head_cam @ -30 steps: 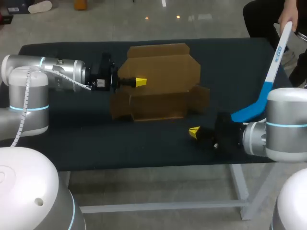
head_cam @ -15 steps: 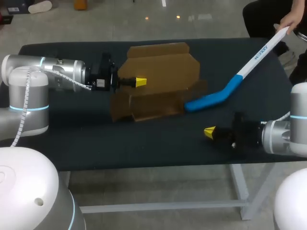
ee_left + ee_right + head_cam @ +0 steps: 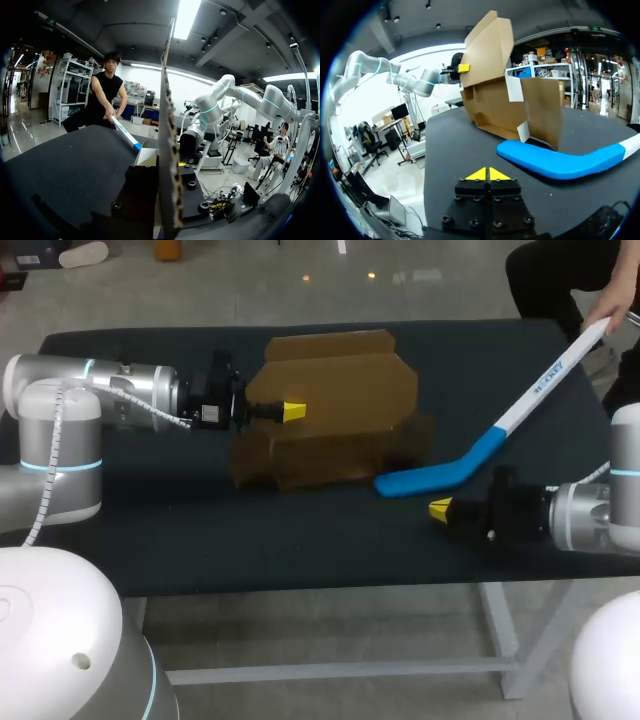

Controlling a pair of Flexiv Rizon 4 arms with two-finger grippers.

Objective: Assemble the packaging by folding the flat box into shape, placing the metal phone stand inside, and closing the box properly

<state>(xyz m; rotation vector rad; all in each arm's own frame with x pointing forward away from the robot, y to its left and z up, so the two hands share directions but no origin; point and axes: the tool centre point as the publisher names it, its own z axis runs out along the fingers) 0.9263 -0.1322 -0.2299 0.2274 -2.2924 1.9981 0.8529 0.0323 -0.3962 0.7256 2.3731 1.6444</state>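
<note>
The brown cardboard box [image 3: 330, 390] stands half-folded at the table's middle back, with its tall rear panel upright and its lower walls and flaps in front. My left gripper [image 3: 291, 411] is shut on the left edge of that panel. In the left wrist view the cardboard [image 3: 167, 150] runs edge-on straight out from the gripper. My right gripper [image 3: 440, 508] is shut and empty, low over the table's front right. The right wrist view shows its tips [image 3: 487, 174] together, with the box [image 3: 490, 55] ahead of them. No metal phone stand is in view.
A person at the far right holds a white stick with a curved blue end [image 3: 430, 477]. That end lies on the black table [image 3: 150, 520] between the box's right flap and my right gripper, just ahead of it [image 3: 555, 162].
My right arm has pulled back to the right. The person's stick swung down to the box's right flap, then drew back a little. The box's front flaps stand much as before.
</note>
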